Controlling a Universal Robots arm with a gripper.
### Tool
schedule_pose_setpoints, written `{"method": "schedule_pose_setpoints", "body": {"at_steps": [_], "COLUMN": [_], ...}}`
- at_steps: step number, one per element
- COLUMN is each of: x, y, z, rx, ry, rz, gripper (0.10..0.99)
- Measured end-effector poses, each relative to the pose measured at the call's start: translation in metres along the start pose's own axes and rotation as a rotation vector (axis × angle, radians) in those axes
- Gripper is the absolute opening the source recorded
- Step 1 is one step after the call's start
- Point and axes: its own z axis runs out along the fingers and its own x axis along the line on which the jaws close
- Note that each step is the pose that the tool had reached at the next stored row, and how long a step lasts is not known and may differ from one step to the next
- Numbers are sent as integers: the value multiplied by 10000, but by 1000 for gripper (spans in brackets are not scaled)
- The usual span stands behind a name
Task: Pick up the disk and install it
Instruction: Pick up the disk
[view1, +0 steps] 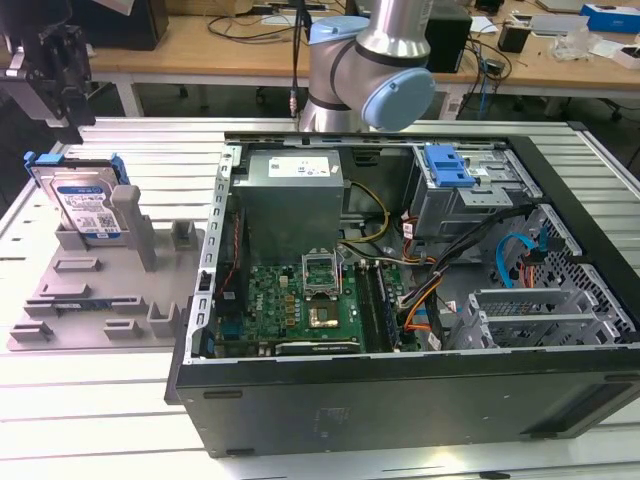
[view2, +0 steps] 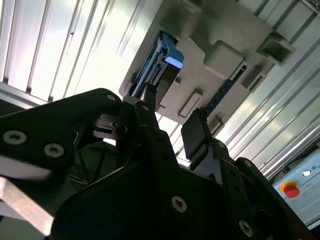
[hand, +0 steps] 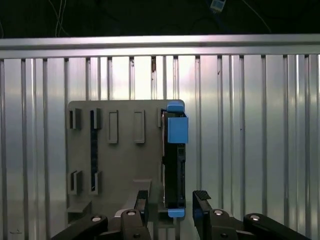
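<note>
At ten o'clock in the exterior view, your disk (view1: 85, 200) stands on edge in the gray rack (view1: 100, 300), which hides its lower edge. In the first wrist view the pincer (hand: 171, 199) gapes wide and empty, with the disk between its half-cropped fingers (hand: 201, 200). The open computer case (view1: 400, 400) lies at three o'clock.

Exterior view: high, angled down on open black computer case (view1: 400, 405) and grey plastic holder tray (view1: 95, 295). Wrist views share tray (hand: 125, 160) (view2: 240, 30): first straight-down, second oblique, closer.
</note>
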Motion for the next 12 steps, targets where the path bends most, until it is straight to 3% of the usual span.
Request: {"method": "schedule_pose_setpoints", "body": {"at_steps": [5, 12], "x": [1, -4], "y": [168, 308], "z": [24, 42], "rx": [-4, -4], "ry": [-219, -270], "rz": [2, 1], "gripper": [482, 482]}}
